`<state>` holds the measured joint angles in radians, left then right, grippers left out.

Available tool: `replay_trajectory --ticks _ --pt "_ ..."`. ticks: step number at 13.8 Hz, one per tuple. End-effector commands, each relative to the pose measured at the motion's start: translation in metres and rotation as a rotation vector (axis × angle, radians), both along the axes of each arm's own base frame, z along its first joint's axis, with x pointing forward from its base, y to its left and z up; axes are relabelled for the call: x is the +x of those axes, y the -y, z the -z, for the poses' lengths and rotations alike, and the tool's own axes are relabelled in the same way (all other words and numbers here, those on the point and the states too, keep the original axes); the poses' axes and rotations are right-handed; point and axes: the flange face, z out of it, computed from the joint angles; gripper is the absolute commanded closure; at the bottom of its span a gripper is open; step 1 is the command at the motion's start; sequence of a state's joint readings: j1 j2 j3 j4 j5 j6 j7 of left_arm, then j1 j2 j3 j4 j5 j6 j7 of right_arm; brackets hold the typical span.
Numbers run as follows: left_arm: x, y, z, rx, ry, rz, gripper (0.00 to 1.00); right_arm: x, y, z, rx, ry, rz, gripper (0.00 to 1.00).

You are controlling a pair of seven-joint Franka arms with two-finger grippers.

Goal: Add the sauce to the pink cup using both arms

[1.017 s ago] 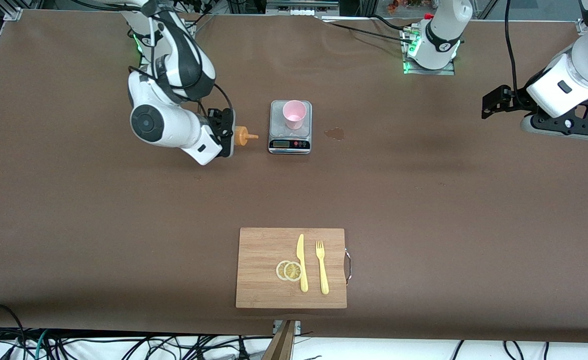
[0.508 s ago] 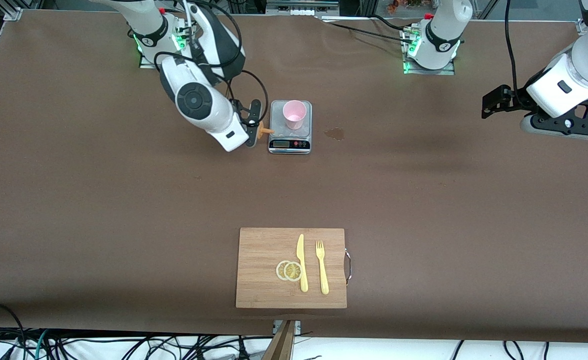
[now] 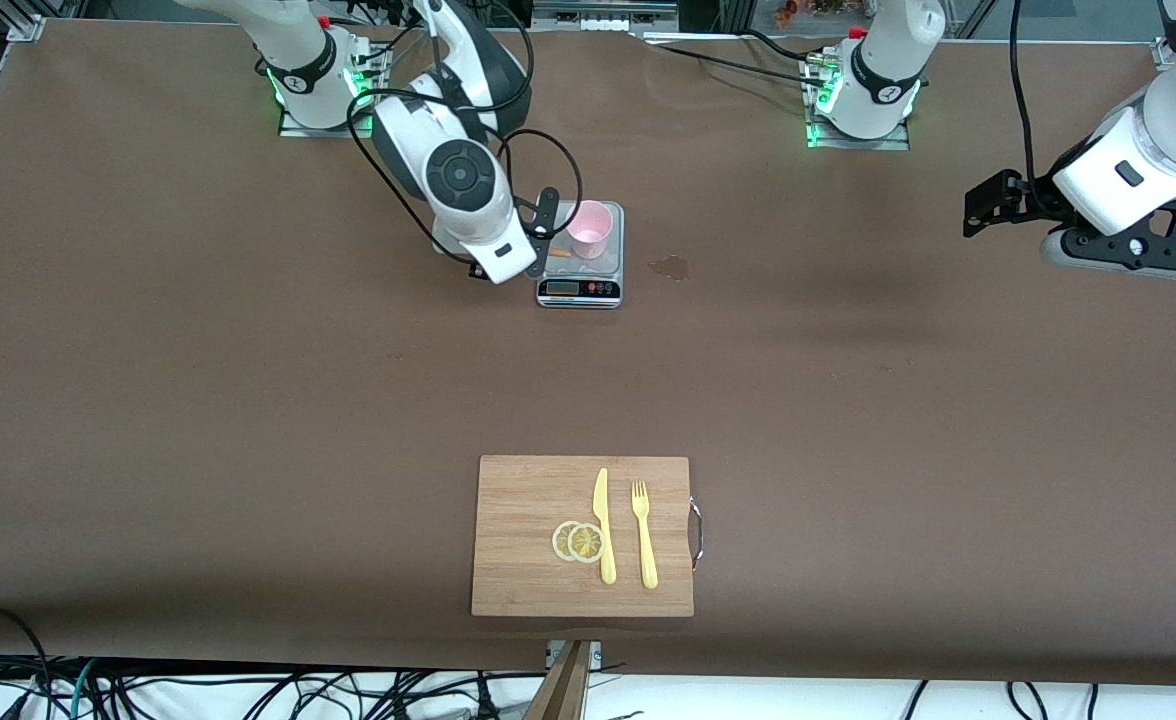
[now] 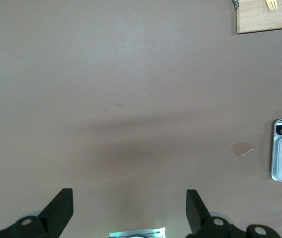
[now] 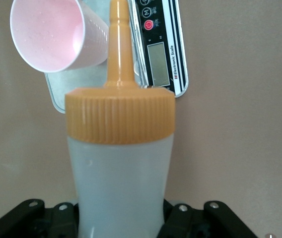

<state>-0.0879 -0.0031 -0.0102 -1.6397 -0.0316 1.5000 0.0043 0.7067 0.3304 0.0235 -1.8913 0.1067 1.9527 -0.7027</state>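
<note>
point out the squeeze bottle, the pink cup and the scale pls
translucent whitish squeeze bottle with orange nozzle cap (image 5: 120,188), right wrist view, on its body below the cap
small pale pink plastic cup (image 3: 589,228), front view, inside its mouth
grey kitchen scale (image 3: 579,289), front view, on its display panel

This is a robotics laboratory, not a real kitchen. Two white robot arms (image 3: 448,150) are bolted on a large table (image 3: 248,400) with a brown cover. Many loose cables (image 3: 248,690) hang along its edge, and aluminium frame profiles (image 3: 23,25) stand at the corner.
</note>
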Motion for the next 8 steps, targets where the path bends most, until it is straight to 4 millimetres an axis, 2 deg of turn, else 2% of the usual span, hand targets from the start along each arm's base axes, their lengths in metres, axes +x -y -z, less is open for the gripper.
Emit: replay_trajectory --ticks 1,8 --pt "0.003 0.001 -0.006 0.014 -0.005 -0.009 0.0 -0.009 -0.016 -0.006 -0.017 0.023 -0.001 1.0" --pt "0.003 0.001 -0.006 0.014 -0.005 -0.009 0.0 -0.032 -0.036 0.003 -0.082 0.047 -0.029 1.0"
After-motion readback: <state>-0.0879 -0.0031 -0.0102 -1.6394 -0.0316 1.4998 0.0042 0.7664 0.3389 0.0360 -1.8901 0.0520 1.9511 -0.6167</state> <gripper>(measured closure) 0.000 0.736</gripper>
